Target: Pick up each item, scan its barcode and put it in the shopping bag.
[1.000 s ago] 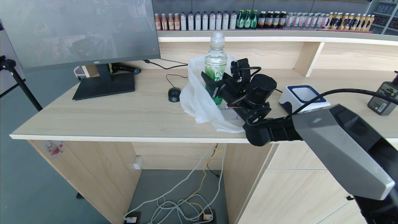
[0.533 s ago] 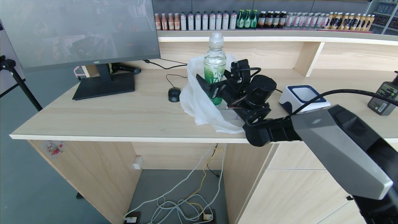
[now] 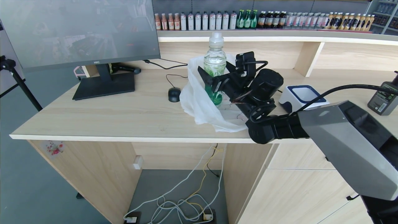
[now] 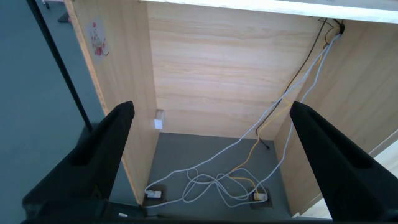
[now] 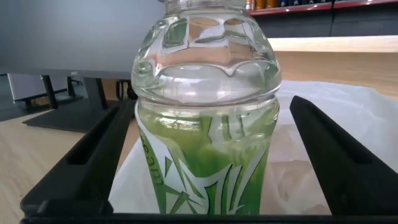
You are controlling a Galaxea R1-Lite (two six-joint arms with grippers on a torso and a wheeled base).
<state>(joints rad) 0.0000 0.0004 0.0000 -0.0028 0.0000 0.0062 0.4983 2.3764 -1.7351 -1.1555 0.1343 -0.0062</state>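
Note:
A clear bottle (image 3: pixel 214 62) with a green label and white cap stands upright inside the white plastic shopping bag (image 3: pixel 199 105) on the wooden counter. My right gripper (image 3: pixel 216 76) is open around the bottle's lower half, one finger on each side. In the right wrist view the bottle (image 5: pixel 205 124) sits between the fingers of the right gripper (image 5: pixel 208 106) with small gaps on both sides, and the bag (image 5: pixel 305 155) lies behind it. My left gripper (image 4: pixel 211 109) is open and holds nothing, low beside the counter's underside, facing the floor cables.
A white and blue barcode scanner (image 3: pixel 303 96) sits right of the bag. A monitor (image 3: pixel 80 31) and mouse (image 3: pixel 174 93) are on the left, a dark bottle at the far right. Bottles line the back shelf (image 3: pixel 264 20).
My right gripper has risen and shifted slightly right along the bottle, while the bottle has stayed standing in the bag.

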